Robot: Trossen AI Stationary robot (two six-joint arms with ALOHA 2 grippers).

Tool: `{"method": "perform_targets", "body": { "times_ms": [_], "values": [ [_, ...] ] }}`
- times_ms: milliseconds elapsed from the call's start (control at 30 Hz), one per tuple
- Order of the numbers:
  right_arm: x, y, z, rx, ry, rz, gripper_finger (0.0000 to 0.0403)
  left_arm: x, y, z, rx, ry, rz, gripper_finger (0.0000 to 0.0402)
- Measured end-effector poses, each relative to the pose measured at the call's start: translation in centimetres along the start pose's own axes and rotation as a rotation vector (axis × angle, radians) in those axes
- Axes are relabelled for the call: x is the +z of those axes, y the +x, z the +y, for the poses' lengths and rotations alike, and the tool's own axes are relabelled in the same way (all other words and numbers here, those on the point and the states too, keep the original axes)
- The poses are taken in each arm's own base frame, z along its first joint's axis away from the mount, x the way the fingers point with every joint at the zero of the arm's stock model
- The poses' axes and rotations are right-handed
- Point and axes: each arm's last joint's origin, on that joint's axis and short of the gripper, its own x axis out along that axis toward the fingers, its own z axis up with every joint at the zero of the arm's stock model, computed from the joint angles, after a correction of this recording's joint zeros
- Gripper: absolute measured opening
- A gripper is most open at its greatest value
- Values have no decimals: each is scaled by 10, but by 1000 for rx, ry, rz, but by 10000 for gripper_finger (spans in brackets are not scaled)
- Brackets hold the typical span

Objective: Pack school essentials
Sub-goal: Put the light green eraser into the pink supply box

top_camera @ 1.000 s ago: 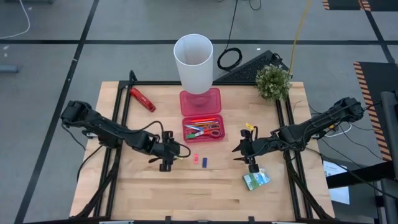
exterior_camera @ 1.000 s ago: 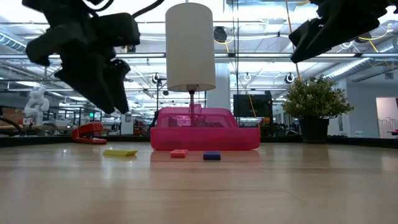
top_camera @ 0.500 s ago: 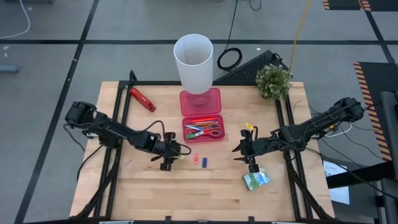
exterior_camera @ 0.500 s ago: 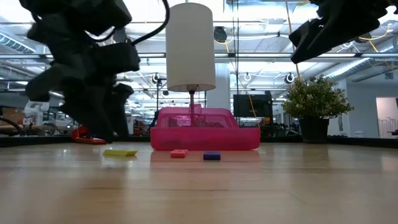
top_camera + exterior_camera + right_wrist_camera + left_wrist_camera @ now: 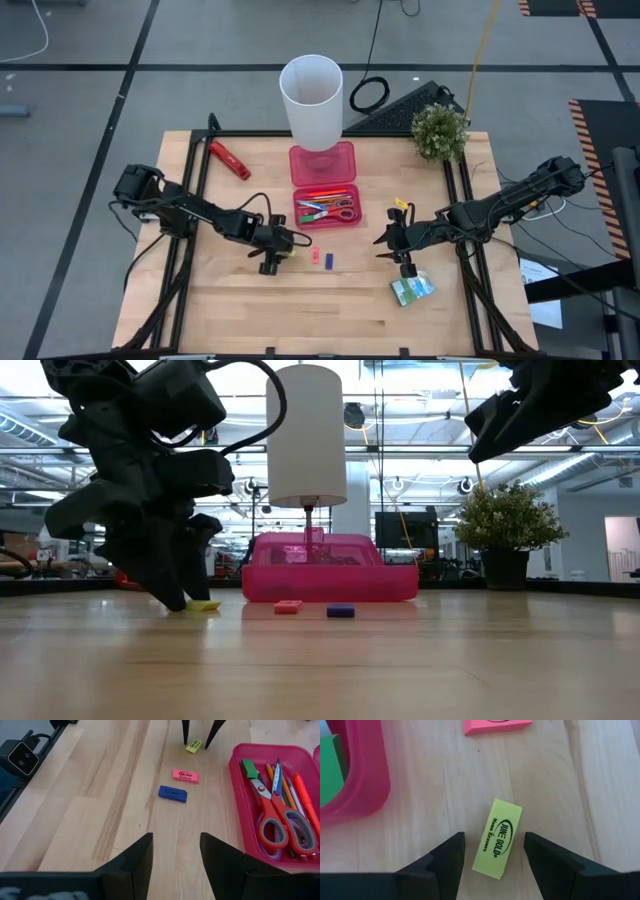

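On table, left gripper fingers spread astride yellow eraser, print legible.

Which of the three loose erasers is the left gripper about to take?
The yellow eraser. It lies between the open fingers of the left gripper; the pink eraser and blue eraser lie clear of it.

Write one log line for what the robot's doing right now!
left gripper: open, straddling yellow eraser | right gripper: open, waiting above table | pink eraser, blue eraser: loose
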Motion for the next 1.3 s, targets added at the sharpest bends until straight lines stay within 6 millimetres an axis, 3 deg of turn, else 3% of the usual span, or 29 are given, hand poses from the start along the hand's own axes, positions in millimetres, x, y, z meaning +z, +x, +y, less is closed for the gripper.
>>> {"method": "perform_targets", "body": {
  "times_ms": [200, 567, 767, 1100, 1300],
  "values": [
    [0, 0, 0, 0, 0, 0, 155, 0, 0, -2, 7, 0, 0, 204],
    [0, 0, 0, 0, 0, 0, 155, 0, 1, -2, -22, -1, 0, 102],
    [0, 0, 0, 0, 0, 0, 155, 2, 0, -3, -22, -8, -5, 88],
    [0, 0, 0, 0, 0, 0, 155, 31, -31, -2, -11, -8, -150, 96],
    [0, 0, 0, 0, 0, 0, 155, 52, -54, 8, 146, 23, -270, 98]
  ]
}}
